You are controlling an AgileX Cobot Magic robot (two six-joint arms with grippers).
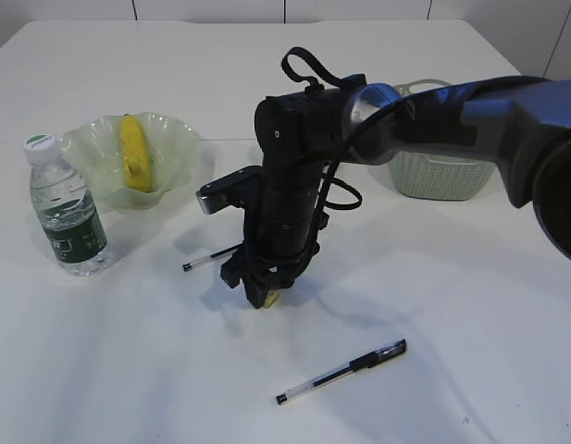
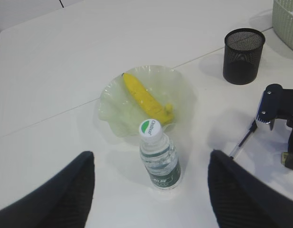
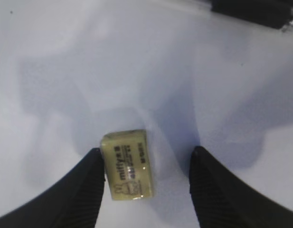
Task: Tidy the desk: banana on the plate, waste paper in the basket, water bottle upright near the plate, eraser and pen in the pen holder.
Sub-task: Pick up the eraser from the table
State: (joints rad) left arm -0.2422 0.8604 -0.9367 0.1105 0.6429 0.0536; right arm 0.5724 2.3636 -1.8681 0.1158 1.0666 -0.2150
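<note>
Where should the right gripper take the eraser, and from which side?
Across its two long sides, coming straight down from above. The eraser lies flat on the table between the open fingers, against the left one, so centre it before closing.

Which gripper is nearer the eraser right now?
Right. The right gripper is down at the table with the eraser between its open fingers, against the left one. The left gripper hangs open high over the table, off to the side.
</note>
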